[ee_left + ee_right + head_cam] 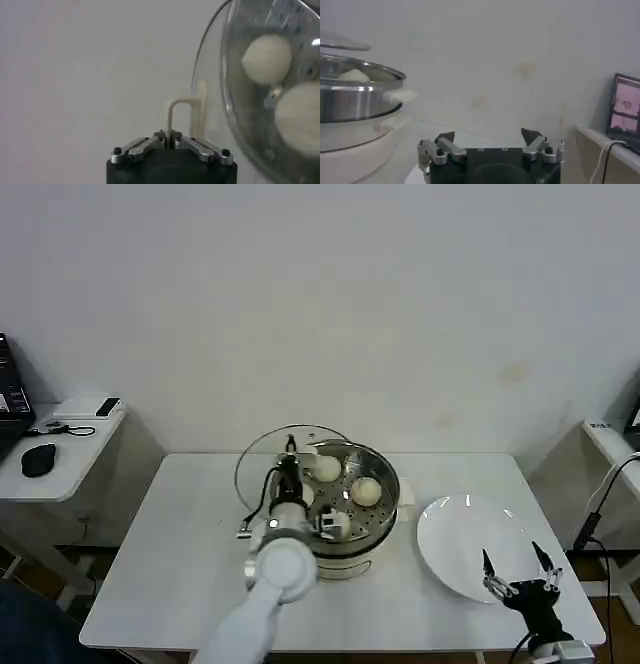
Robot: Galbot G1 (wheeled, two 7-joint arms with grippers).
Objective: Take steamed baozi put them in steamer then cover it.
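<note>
At frame centre the left gripper [170, 145] has its jaws clamped on the lid [262, 464] handle, holding the lid left of the steamer [375, 529] with its buns [366, 491], while the right gripper [518, 569] idles lower right, jaws apart.

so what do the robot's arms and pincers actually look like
The left arm is glossy white with rounded joints, ending in a black wrist with thin black cables. Its left pincer has a black housing and silver metal linkages with dark screws. The right pincer looks the same: black body, silver links, dark pointed tips, and a white fitting below its wrist.
</note>
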